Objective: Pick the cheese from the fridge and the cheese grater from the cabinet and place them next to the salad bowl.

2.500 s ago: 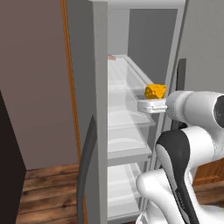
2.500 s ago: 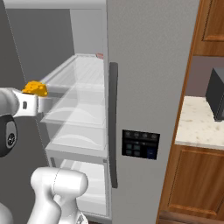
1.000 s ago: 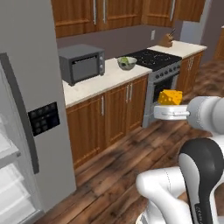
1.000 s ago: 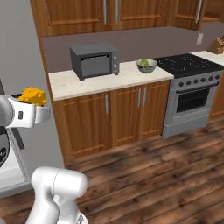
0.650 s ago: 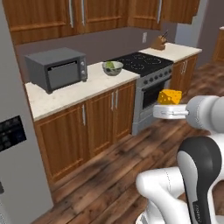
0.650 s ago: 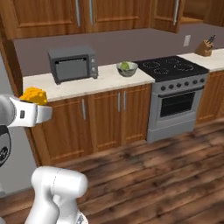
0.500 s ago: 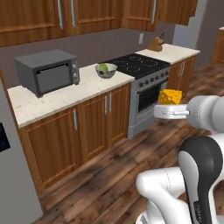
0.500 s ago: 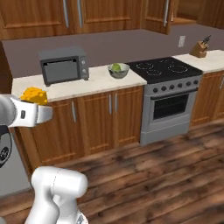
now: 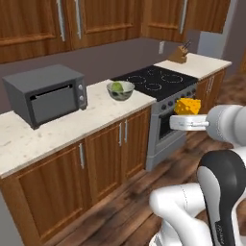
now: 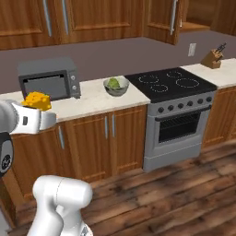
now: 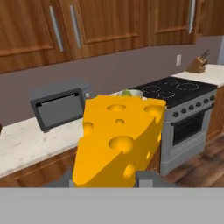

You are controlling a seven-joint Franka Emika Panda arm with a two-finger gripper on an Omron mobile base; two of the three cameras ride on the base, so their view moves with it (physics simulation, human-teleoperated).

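Carrying the cheese (image 9: pixel 187 105) away from the fridge, the robot is now facing the kitchen run, and that is the big change: a couple of seconds back both base views were looking into the open fridge shelves, whereas now they are showing the bench (image 9: pixel 29 139), so the base has been driving and turning while the wedge has stayed put in the grip. The jaws are closed to a narrow gap on the cheese, which is sitting upright above the white hand; in the hand view the wedge (image 11: pixel 118 140) is looming close, with the finger tips partly hidden at its base, so I am judging the contact as a firm pinch rather than seeing it outright.

In the left base view the gripper (image 9: pixel 185 122) is at about 3 o'clock of the frame, and the salad bowl (image 9: pixel 120 90) is at roughly 10 o'clock from it, standing on the bench between the grey microwave (image 9: pixel 45 93) and the black stove (image 9: pixel 156 80). In the right base view the bowl (image 10: pixel 116 85) is well apart from the held cheese (image 10: pixel 37 100), at about 2 o'clock from it.

So the fridge step looks done, and what is remaining for this item is closing in and setting it down just beside the bowl. The grater is not yet fetched.
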